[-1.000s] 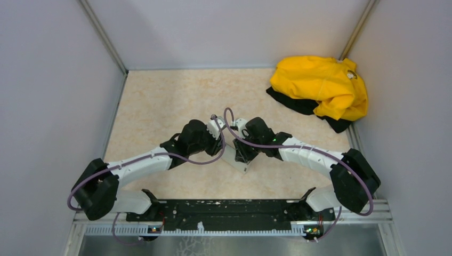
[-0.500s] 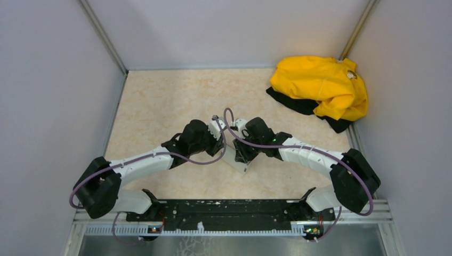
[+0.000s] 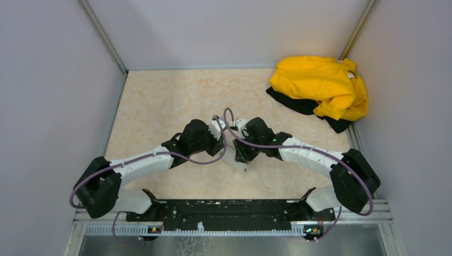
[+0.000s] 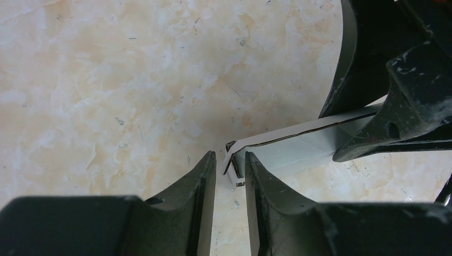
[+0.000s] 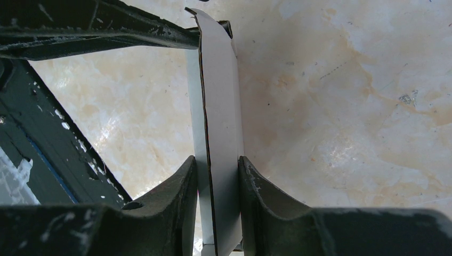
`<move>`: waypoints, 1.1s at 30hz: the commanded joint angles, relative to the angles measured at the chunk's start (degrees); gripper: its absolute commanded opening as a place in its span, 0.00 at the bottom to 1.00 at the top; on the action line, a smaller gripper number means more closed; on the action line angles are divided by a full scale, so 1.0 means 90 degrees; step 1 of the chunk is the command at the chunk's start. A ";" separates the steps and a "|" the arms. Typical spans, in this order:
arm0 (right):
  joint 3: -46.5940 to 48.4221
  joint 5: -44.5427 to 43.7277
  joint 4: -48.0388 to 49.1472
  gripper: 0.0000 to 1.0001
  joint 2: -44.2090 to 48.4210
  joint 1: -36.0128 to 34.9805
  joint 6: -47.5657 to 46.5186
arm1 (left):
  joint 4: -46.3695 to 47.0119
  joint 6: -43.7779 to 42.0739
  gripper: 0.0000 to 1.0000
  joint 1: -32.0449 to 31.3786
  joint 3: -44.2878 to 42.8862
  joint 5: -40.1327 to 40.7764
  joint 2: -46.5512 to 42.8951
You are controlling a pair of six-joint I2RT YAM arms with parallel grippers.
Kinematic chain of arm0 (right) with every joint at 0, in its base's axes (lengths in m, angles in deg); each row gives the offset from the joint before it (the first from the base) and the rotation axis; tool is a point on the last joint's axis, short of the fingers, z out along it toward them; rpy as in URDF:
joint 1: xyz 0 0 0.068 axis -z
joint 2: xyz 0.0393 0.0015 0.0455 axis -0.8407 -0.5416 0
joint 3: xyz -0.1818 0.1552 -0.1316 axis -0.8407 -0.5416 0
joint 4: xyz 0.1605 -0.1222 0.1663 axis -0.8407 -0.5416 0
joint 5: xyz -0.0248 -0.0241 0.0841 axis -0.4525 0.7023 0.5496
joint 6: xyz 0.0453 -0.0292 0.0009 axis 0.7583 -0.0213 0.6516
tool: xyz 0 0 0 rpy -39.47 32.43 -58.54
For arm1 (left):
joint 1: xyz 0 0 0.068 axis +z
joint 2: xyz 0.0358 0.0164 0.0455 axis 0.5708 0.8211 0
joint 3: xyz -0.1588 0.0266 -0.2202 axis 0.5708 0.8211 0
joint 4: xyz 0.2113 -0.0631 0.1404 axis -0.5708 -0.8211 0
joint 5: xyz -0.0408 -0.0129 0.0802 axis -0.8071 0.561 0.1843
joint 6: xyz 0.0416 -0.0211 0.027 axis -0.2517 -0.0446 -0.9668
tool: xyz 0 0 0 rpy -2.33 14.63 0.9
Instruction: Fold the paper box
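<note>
**Left wrist view.** The left end effector [image 4: 229,170] was partly open around one end of the paper box [image 4: 298,141]. A folded corner of the box sat between its fingertips. The box ran off to the right across the marbled beige tabletop [image 4: 106,80]. There the right end effector [image 4: 335,136] straddled it.

**Right wrist view.** The right end effector was grasping the box, one pad pressed against each flat face. The box was opened out, stood on edge and extended away from the camera. Its far end lay between the left end effector's fingers.

**Top external view.** Both arms reached inward and met near the centre of the tabletop. The box showed as a small white piece beneath the two wrists. A yellow garment [image 3: 320,85] lay in the far right corner, well apart from the box.
</note>
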 commanded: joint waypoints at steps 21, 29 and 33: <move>-0.0024 0.0042 -0.0275 0.09 0.0023 0.0034 -0.0022 | -0.0204 -0.0015 0.13 0.0005 -0.0390 -0.0140 0.0012; -0.0014 -0.0169 -0.0332 0.08 0.0089 -0.0051 -0.0041 | -0.0566 0.0104 0.07 0.0006 -0.0823 -0.0081 0.0177; 0.0015 -0.0336 -0.0399 0.08 0.0097 -0.0159 -0.0053 | -0.0742 0.0177 0.07 0.0013 -0.1023 -0.0091 0.0267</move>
